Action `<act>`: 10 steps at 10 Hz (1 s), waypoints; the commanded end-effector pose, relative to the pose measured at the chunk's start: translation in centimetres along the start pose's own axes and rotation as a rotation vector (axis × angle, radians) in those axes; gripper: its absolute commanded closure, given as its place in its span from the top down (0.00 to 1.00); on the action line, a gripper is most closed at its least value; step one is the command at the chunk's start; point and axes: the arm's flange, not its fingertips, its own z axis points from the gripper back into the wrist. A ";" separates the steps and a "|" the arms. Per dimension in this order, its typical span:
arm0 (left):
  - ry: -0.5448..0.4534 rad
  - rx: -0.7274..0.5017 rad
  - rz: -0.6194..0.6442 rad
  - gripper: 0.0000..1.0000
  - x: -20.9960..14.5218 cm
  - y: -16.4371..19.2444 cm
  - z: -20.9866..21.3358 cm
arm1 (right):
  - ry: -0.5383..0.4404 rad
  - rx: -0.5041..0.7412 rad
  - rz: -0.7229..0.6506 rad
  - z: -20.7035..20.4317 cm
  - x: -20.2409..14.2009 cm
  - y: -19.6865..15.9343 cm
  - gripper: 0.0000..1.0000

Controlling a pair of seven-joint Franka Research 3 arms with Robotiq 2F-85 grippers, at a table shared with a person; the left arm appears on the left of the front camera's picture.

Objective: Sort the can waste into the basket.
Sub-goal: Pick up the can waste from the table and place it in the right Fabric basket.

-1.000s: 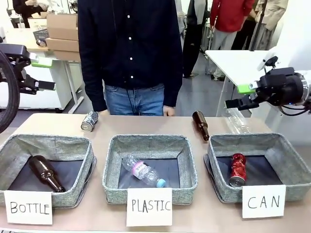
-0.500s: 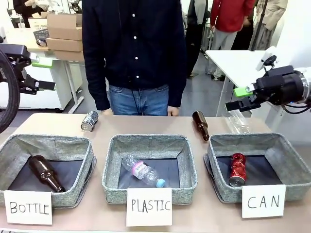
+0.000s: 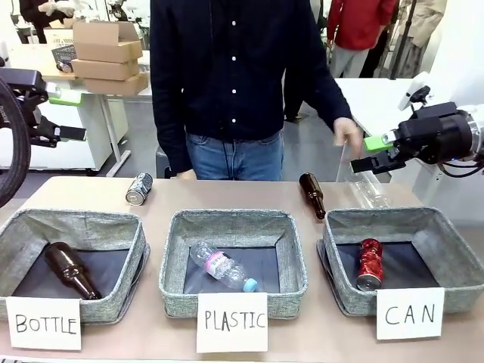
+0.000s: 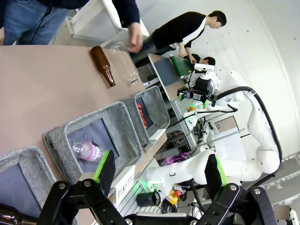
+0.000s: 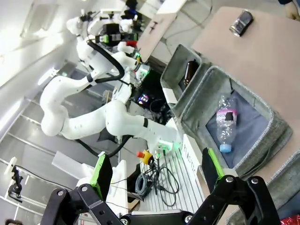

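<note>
The person's hand (image 3: pixel 348 134) has moved to the upper right, beside the right claw (image 3: pixel 369 153). Wrist views show it and the left claw (image 4: pixel 159 176) gaping wide, empty. The red can (image 3: pixel 369 264) lies in the basket (image 3: pixel 454 253), the dark can (image 3: pixel 139 188) on the table (image 3: pixel 68 195), upper left.

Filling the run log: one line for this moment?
red can in CAN basket | dark can on table | left gripper open | right gripper open

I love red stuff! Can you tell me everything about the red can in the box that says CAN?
The red can is a small, shiny metal drink can with a silvery end turned toward the camera. It lies on its side on the dark lining of the grey fabric basket, the one behind the white CAN card. It sits left of the basket's middle, pointing front to back. It rests only on the lining, and no hand or gripper holds it.
</note>
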 end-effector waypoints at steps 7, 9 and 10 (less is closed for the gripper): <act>0.315 0.928 0.115 1.00 10.4 7.5 -7.2 | 0.008 -0.015 -0.018 0.1 0.3 0.4 1.00; 0.484 1.056 0.051 1.00 12.3 12.1 -11.8 | 0.008 -0.015 -0.018 0.1 0.3 0.4 1.00; 0.544 1.076 0.041 1.00 12.5 13.9 -13.6 | 0.008 -0.015 -0.018 0.1 0.3 0.4 1.00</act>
